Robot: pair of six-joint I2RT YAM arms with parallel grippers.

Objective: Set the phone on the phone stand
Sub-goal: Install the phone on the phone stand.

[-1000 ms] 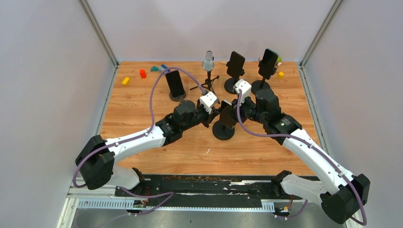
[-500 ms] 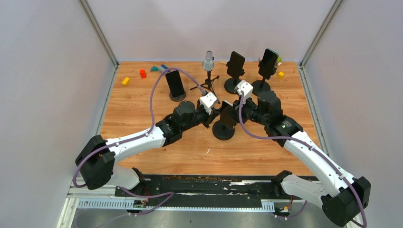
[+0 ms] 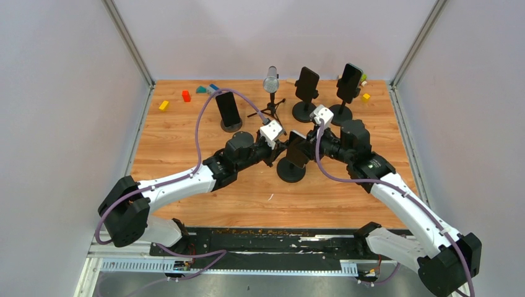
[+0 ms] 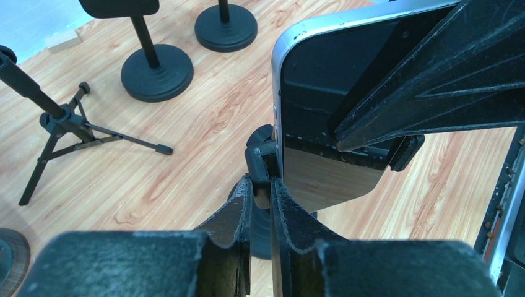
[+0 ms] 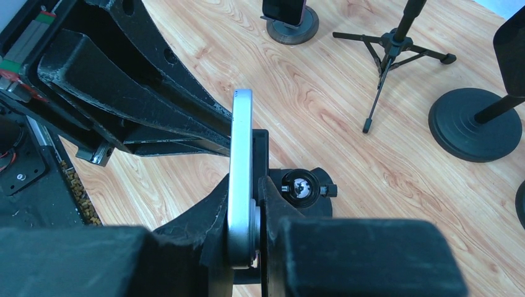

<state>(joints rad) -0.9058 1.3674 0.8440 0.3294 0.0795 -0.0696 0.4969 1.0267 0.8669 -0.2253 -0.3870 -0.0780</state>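
Observation:
A black phone with a silver rim (image 3: pixel 297 148) stands upright over the black round-based phone stand (image 3: pixel 291 171) at the table's middle. My left gripper (image 3: pixel 280 148) comes in from the left. In the left wrist view it (image 4: pixel 263 182) is shut on the stand's black clamp piece (image 4: pixel 259 158), right beside the phone's (image 4: pixel 322 105) lower edge. My right gripper (image 3: pixel 308 147) comes in from the right. In the right wrist view it (image 5: pixel 246 185) is shut on the phone's silver edge (image 5: pixel 241 142), with the stand's ball joint (image 5: pixel 301 187) just beside it.
A microphone on a tripod (image 3: pixel 271 81) stands behind the grippers. Three other phones on stands are at the back (image 3: pixel 228 110) (image 3: pixel 306 86) (image 3: pixel 349 83). Small coloured blocks lie at the back left (image 3: pixel 186 96) and back right (image 3: pixel 366 96).
My right arm's wrist and forearm have shifted a little to the right. The phone, the stand and my left gripper have stayed almost where they were.

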